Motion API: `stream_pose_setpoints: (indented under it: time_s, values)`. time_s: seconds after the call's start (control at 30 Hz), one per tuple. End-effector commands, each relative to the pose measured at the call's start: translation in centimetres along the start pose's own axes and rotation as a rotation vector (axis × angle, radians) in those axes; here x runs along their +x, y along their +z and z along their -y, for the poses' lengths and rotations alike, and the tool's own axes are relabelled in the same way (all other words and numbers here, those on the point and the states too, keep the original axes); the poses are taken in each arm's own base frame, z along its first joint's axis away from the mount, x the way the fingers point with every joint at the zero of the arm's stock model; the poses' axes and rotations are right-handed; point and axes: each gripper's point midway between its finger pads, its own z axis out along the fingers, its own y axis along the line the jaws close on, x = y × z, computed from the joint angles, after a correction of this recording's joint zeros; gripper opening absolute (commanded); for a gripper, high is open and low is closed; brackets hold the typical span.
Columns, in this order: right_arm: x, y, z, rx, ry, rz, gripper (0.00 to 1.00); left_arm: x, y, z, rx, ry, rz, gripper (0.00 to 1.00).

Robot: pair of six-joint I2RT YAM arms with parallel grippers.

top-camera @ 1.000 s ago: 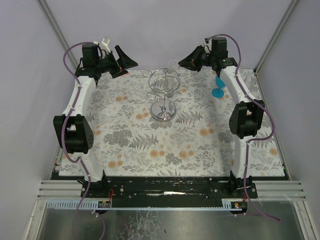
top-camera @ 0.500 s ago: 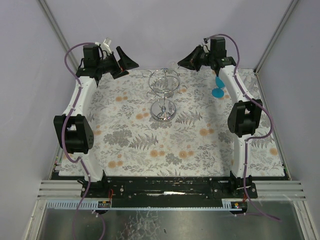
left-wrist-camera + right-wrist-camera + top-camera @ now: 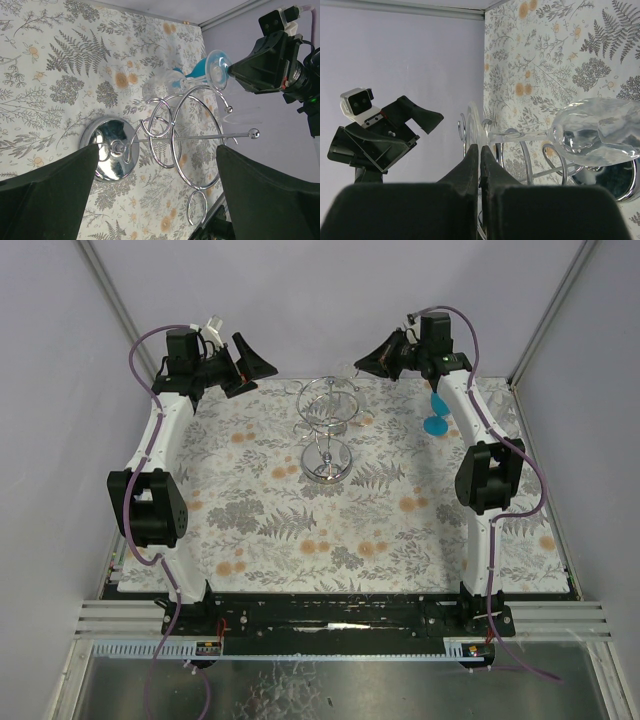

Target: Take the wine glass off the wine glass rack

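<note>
A counter (image 3: 400, 530) covered in a fern-and-flower print is enclosed by plain lilac walls (image 3: 320, 300). A chrome rack (image 3: 328, 468) is set near the far edge. The wine glass (image 3: 595, 132) is held upside down beside its rings, pinched by the nearly closed right gripper (image 3: 480, 149). The left gripper (image 3: 255, 375) is spread wide, with nothing held.

Chrome rack (image 3: 111, 150), clear wine glass (image 3: 597, 132), fern-print tablecloth (image 3: 300, 530)

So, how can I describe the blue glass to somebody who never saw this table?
On the flower-patterned table, go to the far right corner, beside the right arm. The blue glass there is coloured all over, unlike the clear glass by the chrome rack.
</note>
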Motion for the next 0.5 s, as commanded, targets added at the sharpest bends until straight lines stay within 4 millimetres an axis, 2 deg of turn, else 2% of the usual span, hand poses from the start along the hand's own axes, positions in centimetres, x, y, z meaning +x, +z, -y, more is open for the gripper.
stream_pose_setpoints:
  time_s: [0.0,0.47]
  values:
    - [-0.1,-1.2,-4.3,-0.090,-0.078,0.028,0.00,-0.5,-0.6,1.5,0.039,0.060,0.022,1.00]
    - [-2.9,-3.7,-4.5,-0.110,-0.072,0.125,0.00,-0.4,-0.7,1.8,0.045,0.058,0.020,1.00]
